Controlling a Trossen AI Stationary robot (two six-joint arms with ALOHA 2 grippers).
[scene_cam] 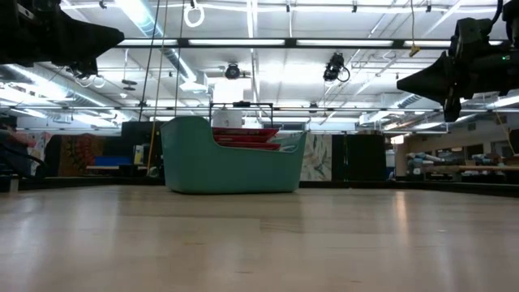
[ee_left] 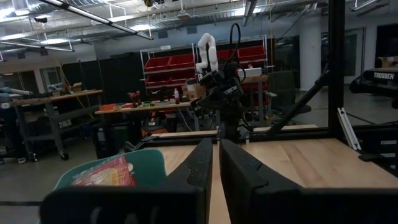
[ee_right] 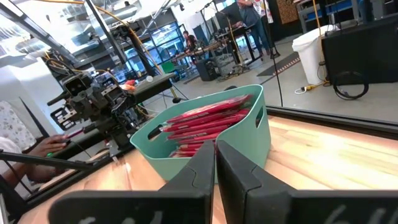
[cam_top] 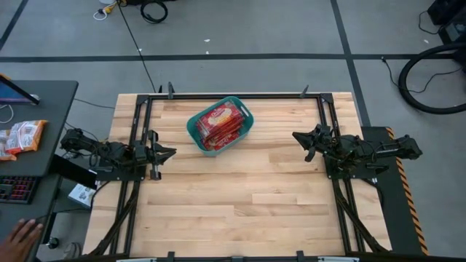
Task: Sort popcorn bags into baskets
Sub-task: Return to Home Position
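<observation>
Teal basket [cam_top: 192,128] near table's [cam_top: 255,196] far edge, pincers [cam_top: 170,153] [cam_top: 297,136] seemingly closed, well apart.

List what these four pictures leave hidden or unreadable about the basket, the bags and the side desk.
1. Count of popcorn bags: high view shows only the stack's top; in the low view the wall of the teal basket hides the lower ones.
2. Print on the bags: too small to read.
3. Packets on the side desk: small, cut by the high view's left edge.
4. Person: only a hand shows, at that view's bottom corner.
</observation>
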